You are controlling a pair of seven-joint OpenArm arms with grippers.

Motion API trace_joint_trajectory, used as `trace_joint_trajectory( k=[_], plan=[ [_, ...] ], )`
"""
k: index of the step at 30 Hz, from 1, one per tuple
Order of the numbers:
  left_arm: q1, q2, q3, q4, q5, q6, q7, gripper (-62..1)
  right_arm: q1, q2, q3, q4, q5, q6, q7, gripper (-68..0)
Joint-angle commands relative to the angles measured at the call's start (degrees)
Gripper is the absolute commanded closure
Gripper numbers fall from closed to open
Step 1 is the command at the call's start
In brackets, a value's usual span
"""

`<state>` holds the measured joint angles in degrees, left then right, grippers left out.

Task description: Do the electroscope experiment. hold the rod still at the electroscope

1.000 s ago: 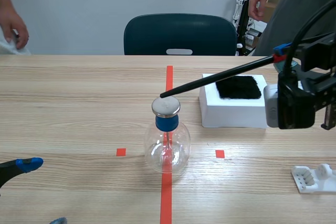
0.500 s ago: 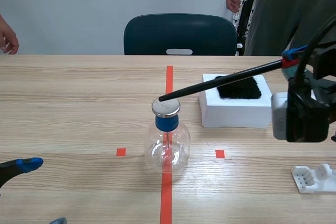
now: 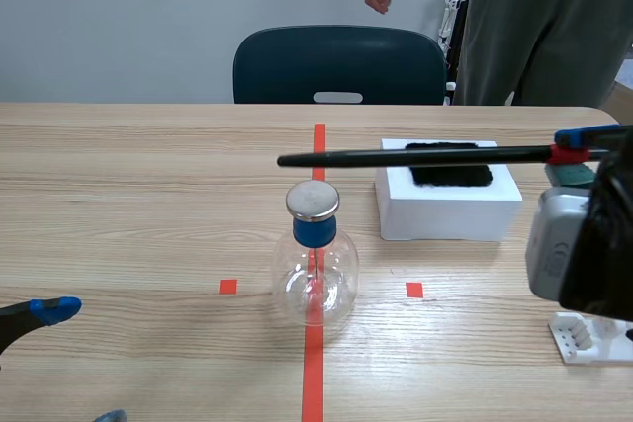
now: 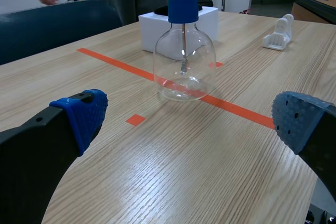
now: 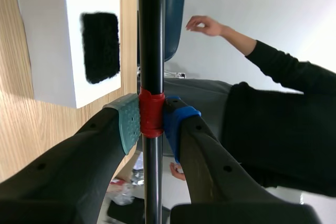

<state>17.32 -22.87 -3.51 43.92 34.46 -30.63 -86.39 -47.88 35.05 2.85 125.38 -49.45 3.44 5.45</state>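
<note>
One black rod point(image 3: 415, 156) pinched in right pincer point(image 5: 151, 121), level just above electroscope point(image 3: 315, 254), not touching, left pincer point(image 4: 190, 119) spread wide

Clear glass electroscope point(image 3: 315, 274) with shiny metal cap, glossy black rod point(image 3: 415, 156), wood-grain table point(image 3: 129, 205)

On the table point(image 3: 119, 195) there is one electroscope point(image 3: 315, 264), one white box point(image 3: 445, 216) with one black cloth point(image 3: 450, 171), and one white stand point(image 3: 588, 338); also one rod point(image 3: 415, 156) and one chair point(image 3: 339, 64)
</note>
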Motion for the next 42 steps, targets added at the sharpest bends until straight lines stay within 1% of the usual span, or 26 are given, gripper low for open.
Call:
trace_joint_trajectory(
  k=[1, 3, 7, 12, 15, 18, 22, 24, 29, 32, 42],
  plan=[
    [0.26, -0.17, -0.63, 0.87, -0.76, -0.15, -2.64, -62.3, -2.03, -1.27, 1.46, 2.64, 1.14, -0.87, 0.00, -0.2],
    [0.26, -0.17, -0.63, 0.87, -0.76, -0.15, -2.64, -62.3, -4.94, -3.13, 2.69, 4.37, 2.54, -0.87, 0.04, -0.2],
    [0.26, -0.17, -0.63, 0.87, -0.76, -0.15, -2.64, -62.3, -10.78, -6.84, 4.24, 6.23, 3.52, -0.87, 0.61, -0.2],
    [0.26, -0.17, -0.63, 0.87, -0.76, -0.15, -2.64, -62.3, -16.33, -11.10, 4.37, 6.29, 5.33, -0.90, 2.93, -0.2],
    [0.26, -0.17, -0.63, 0.87, -0.76, -0.15, -2.64, -62.3, -18.53, -12.98, 4.37, 6.32, 5.38, -0.98, 5.25, -0.2],
    [0.26, -0.17, -0.63, 0.87, -0.76, -0.15, -2.64, -62.3, -20.52, -14.58, 4.37, 6.32, 5.38, -2.82, 7.74, -0.2],
    [0.26, -0.17, -0.63, 0.87, -0.76, -0.15, -2.64, -62.3, -22.16, -16.50, 4.37, 6.32, 5.40, -6.60, 10.25, -0.2],
    [0.26, -0.17, -0.63, 0.87, -0.76, -0.15, -2.64, -62.3, -22.49, -17.51, 4.37, 6.32, 5.92, -6.95, 11.30, -0.2],
    [0.26, -0.17, -0.63, 0.87, -0.76, -0.15, -2.64, -62.3, -23.08, -17.59, 4.37, 6.29, 7.96, -6.91, 13.92, -0.2],
    [0.26, -0.17, -0.63, 0.87, -0.76, -0.15, -2.64, -62.3, -24.00, -17.59, 4.37, 6.29, 7.93, -6.93, 15.85, -0.2],
    [0.26, -0.17, -0.63, 0.87, -0.76, -0.15, -2.64, -62.3, -24.76, -17.57, 4.35, 6.29, 7.48, -6.91, 16.81, -0.2]
  ],
)
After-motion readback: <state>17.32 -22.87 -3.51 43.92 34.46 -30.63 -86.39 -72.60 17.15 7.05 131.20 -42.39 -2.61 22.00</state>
